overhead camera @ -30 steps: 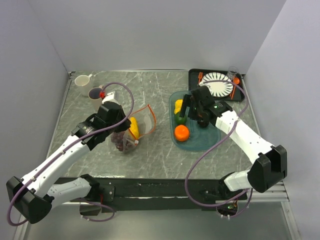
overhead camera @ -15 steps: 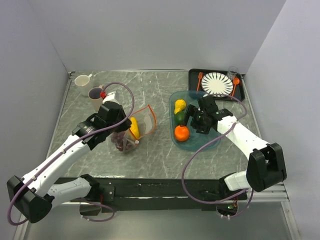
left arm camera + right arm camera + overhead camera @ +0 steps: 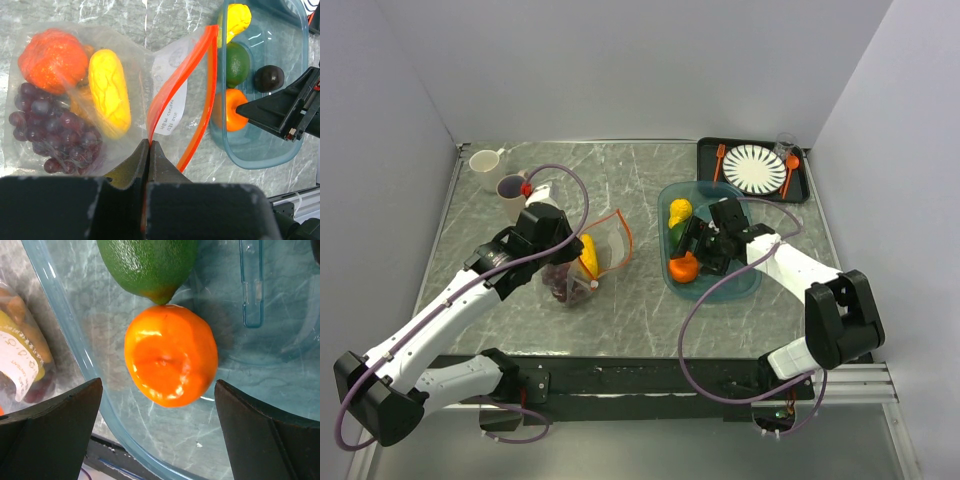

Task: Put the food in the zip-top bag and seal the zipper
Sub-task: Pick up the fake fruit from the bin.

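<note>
The clear zip-top bag (image 3: pixel 582 265) lies left of centre and holds a red-orange piece (image 3: pixel 52 60), a yellow piece (image 3: pixel 110 90) and purple grapes (image 3: pixel 50 130). Its orange-red zipper (image 3: pixel 200 100) stands open in a loop. My left gripper (image 3: pixel 148 145) is shut on the zipper's near edge; in the top view it (image 3: pixel 565 258) is over the bag. My right gripper (image 3: pixel 157 385) is open, low in the teal tray (image 3: pixel 65 315), with its fingers either side of the orange (image 3: pixel 170 355). A green piece (image 3: pixel 147 262), a yellow pear (image 3: pixel 235 20) and a dark piece (image 3: pixel 269 77) also lie in the tray.
A black tray (image 3: pixel 705 150) at the back right holds a striped plate (image 3: pixel 752 168), an orange fork (image 3: pixel 720 155), an orange spoon (image 3: pixel 790 165) and a glass (image 3: pixel 785 145). Two cups (image 3: pixel 488 160) (image 3: pixel 510 188) stand at the back left.
My right gripper has moved down and left across the teal tray, from over the green and yellow pieces to around the orange. My left arm and the bag have not moved.
</note>
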Available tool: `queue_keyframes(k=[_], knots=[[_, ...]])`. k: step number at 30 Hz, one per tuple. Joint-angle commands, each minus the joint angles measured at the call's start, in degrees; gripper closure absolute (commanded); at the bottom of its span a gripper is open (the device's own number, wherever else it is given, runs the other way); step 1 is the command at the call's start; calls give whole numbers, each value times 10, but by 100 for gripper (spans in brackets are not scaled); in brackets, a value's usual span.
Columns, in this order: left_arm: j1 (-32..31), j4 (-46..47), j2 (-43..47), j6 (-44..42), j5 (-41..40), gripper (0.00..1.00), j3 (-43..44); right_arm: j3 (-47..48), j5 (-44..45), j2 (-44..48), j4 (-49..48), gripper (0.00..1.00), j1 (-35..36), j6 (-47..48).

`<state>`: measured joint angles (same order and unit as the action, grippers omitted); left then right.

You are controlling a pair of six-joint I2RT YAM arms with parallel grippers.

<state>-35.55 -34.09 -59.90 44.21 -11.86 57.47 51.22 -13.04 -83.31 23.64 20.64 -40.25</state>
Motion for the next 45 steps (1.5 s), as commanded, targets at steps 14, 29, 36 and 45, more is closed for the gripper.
queue_keyframes(k=[14,29,36,45], knots=[[1,14,-4,-3,8,99,16,-31,-37,-12,-35,2,-33,17],[1,12,-20,-7,15,99,30,-67,-76,-42,-102,29,-39,3],[1,13,-19,-6,15,99,27,-40,-24,-6,-59,26,-39,36],[1,19,-22,-8,21,99,27,0,40,6,-14,6,-40,98]])
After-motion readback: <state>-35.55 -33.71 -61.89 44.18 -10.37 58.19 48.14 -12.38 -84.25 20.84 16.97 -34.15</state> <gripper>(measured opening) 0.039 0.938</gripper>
